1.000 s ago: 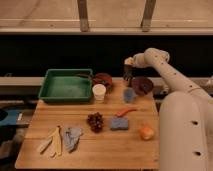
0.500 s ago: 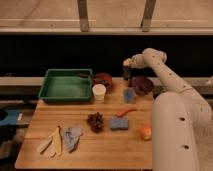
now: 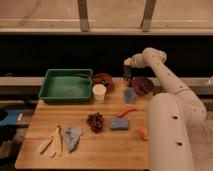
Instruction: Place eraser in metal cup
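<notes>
My gripper (image 3: 127, 69) is at the back of the wooden table (image 3: 90, 150), reaching in from the right. It hangs directly over the metal cup (image 3: 127, 81), a small dark upright cylinder between a brown bowl and a dark red plate. The gripper's tip is at or just above the cup's rim. I cannot make out the eraser; it may be hidden at the gripper or in the cup.
A light-blue cup (image 3: 129, 95) stands just in front of the metal cup and a white paper cup (image 3: 99, 92) to its left. Also here are a green tray (image 3: 66, 86), a brown bowl (image 3: 103, 79), a dark red plate (image 3: 143, 85), grapes (image 3: 95, 121), a blue sponge (image 3: 119, 124) and an orange (image 3: 143, 132).
My arm's lower body has swung left and now covers more of the table's right side and part of the orange. The gripper has stayed over the metal cup.
</notes>
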Tool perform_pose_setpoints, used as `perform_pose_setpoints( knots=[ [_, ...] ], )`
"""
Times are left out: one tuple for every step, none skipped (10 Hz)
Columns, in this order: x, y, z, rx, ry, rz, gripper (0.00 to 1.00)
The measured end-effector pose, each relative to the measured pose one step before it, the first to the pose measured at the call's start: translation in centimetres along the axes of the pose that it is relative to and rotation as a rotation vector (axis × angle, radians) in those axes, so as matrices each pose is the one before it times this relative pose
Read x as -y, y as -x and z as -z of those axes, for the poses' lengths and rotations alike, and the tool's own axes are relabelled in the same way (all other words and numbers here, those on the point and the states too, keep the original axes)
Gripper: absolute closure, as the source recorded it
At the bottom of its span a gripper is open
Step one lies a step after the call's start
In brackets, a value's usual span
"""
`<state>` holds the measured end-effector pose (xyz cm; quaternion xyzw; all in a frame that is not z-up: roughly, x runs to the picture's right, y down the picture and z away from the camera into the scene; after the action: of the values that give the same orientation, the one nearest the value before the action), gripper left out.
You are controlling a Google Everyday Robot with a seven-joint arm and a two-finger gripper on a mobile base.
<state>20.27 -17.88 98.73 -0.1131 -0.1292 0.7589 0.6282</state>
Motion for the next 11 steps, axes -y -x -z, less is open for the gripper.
perform_pose_setpoints(
  knots=[
    [0.393, 0.205, -0.007, 0.00604, -0.00016, -0.00908, 1.00],
    [0.354, 0.020, 0.141, 0.00216, -0.00190, -0.00583, 1.00],
    [0.440, -0.067, 0.160, 0.00151, -0.00274, -0.00777, 1.00],
    [0.320, -0.039, 0.174, 0.00134, -0.00125, -0.00809, 1.00],
    [0.128, -0.164, -0.031, -0.00229, -0.00027, -0.00507, 1.00],
    [-0.048, -0.248, -0.130, -0.00377, 0.00296, -0.00588, 0.97],
    [-0.101, -0.215, -0.167, -0.00298, 0.00336, -0.00351, 0.91],
    [-0.095, -0.165, -0.107, -0.00136, 0.00422, -0.00521, 0.82],
    [-0.111, -0.222, -0.126, -0.00121, 0.00600, -0.00741, 0.77],
    [-0.159, -0.183, -0.083, -0.00036, 0.00630, -0.00533, 0.77],
    [-0.117, -0.173, 0.019, 0.00033, 0.00486, -0.00480, 0.77]
  ],
)
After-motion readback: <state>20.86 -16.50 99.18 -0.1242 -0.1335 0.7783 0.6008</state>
